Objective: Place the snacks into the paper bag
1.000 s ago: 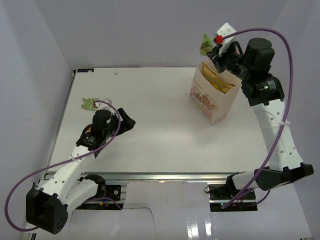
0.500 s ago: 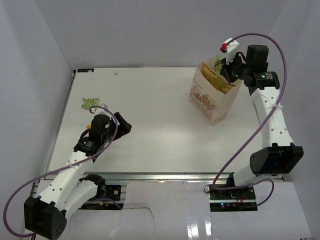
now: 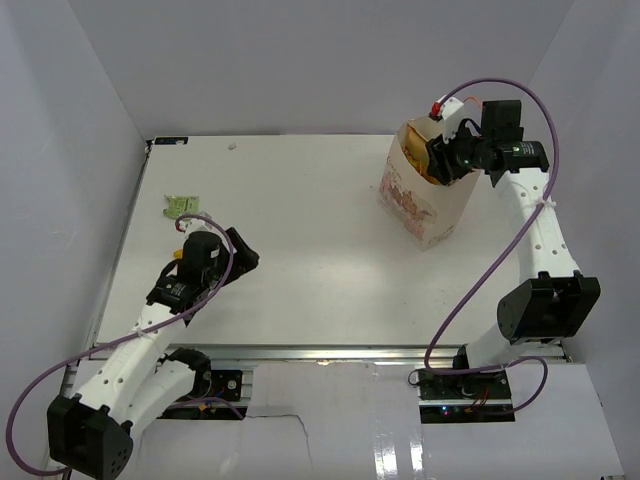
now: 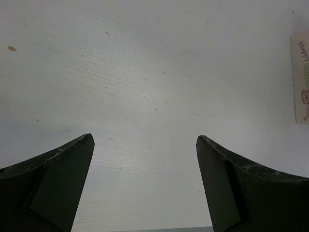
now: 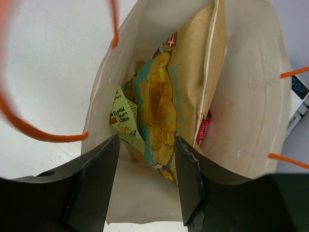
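Note:
The cream paper bag [image 3: 415, 200] stands upright at the back right, its orange handles [image 5: 29, 128] spread. My right gripper [image 3: 438, 160] hovers at its mouth. In the right wrist view the right gripper [image 5: 147, 181] is open with nothing between its fingers. Below it inside the bag [image 5: 251, 96] sit the tan-gold chip bag [image 5: 186, 82], a green packet [image 5: 121, 116] and a pink packet [image 5: 203, 131]. Another green packet [image 3: 180, 206] lies on the table at the left. My left gripper [image 3: 243, 252] is right of and nearer than it, open [image 4: 145, 145] over bare table.
White walls close in the table [image 3: 300, 260] on the left, back and right. A cream surface with dark lettering [image 4: 300, 77], apparently the bag's side, shows at the right edge of the left wrist view. The table's near edge carries the arm bases.
My right gripper came down from above the bag to its mouth and opened; the green packet it held now lies inside. The left arm shifted slightly.

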You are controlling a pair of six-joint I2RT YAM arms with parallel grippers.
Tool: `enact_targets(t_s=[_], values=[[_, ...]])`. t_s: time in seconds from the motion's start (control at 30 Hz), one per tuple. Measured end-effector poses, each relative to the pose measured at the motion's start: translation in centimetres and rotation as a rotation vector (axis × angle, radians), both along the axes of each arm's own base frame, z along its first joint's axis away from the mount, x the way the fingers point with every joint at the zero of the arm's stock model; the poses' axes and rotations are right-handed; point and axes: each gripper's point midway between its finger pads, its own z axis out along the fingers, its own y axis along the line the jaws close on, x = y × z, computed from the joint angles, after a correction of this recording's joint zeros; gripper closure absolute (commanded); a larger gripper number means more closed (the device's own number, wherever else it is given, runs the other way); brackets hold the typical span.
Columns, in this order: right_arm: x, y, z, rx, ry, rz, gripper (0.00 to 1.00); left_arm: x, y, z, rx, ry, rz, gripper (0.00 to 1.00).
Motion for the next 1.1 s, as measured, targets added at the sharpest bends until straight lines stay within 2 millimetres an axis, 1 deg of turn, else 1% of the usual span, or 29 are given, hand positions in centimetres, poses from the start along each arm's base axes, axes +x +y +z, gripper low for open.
enact_targets(t_s=[0.07, 0.1, 0.2, 0.27, 0.37, 0.43, 0.47, 0.57, 0.6, 0.67, 0.73, 0.77, 0.83, 0.87, 0.93, 1.0, 1.03, 1.1], values=[[0.1, -0.2, 1.1, 0.004, -0.019, -0.009, 0.44, -0.1, 0.4, -0.8, 0.019, 0.037, 0.027, 0.02], [0.3, -0.4, 2.2, 0.009, -0.044, -0.017, 0.44, -0.2, 0.7, -1.2, 0.030, 0.064, 0.045, 0.03], [1.0, -1.5, 6.4, 0.035, -0.145, -0.061, 0.43, -0.4, 2.2, -2.5, 0.091, 0.160, 0.137, 0.05], [0.9, -2.4, 9.1, 0.056, -0.217, -0.093, 0.44, -0.5, 3.6, -3.1, 0.151, 0.221, 0.211, 0.07], [-0.5, -3.0, 12.4, 0.098, -0.300, -0.109, 0.43, -0.3, 6.0, -3.4, 0.260, 0.299, 0.324, 0.07], [-1.8, -2.4, 13.8, 0.130, -0.339, -0.085, 0.43, 0.1, 7.8, -3.7, 0.330, 0.341, 0.388, 0.07], [-2.4, -1.9, 14.2, 0.146, -0.352, -0.066, 0.44, 0.3, 8.8, -3.9, 0.364, 0.356, 0.408, 0.07], [-3.9, -0.6, 14.2, 0.191, -0.346, -0.010, 0.43, 0.8, 11.5, -5.2, 0.428, 0.433, 0.435, 0.08], [-4.1, -0.2, 13.9, 0.204, -0.335, 0.009, 0.43, 1.0, 12.6, -5.9, 0.451, 0.470, 0.438, 0.08], [-4.2, 0.3, 13.2, 0.222, -0.311, 0.031, 0.43, 1.4, 14.1, -7.1, 0.492, 0.534, 0.433, 0.09], [-4.3, 0.7, 11.8, 0.241, -0.269, 0.050, 0.43, 2.0, 15.0, -8.3, 0.530, 0.591, 0.405, 0.12], [-4.4, 0.9, 11.2, 0.248, -0.250, 0.057, 0.43, 2.3, 15.1, -8.9, 0.543, 0.608, 0.382, 0.12], [-4.5, 1.3, 10.1, 0.264, -0.218, 0.075, 0.43, 2.8, 14.9, -9.8, 0.556, 0.632, 0.324, 0.21], [-4.6, 1.5, 9.8, 0.273, -0.207, 0.083, 0.43, 3.0, 14.8, -10.2, 0.558, 0.640, 0.301, 0.23], [-5.0, 1.9, 9.4, 0.292, -0.186, 0.107, 0.43, 3.3, 14.5, -10.8, 0.561, 0.654, 0.260, 0.32], [-5.4, 2.6, 9.1, 0.312, -0.168, 0.136, 0.43, 3.4, 14.3, -11.2, 0.560, 0.662, 0.233, 0.48], [-5.5, 2.9, 9.1, 0.320, -0.165, 0.150, 0.43, 3.4, 14.2, -11.4, 0.559, 0.665, 0.220, 0.64], [-6.0, 3.6, 9.3, 0.337, -0.161, 0.193, 0.43, 3.5, 14.1, -11.3, 0.557, 0.660, 0.203, 0.69]])
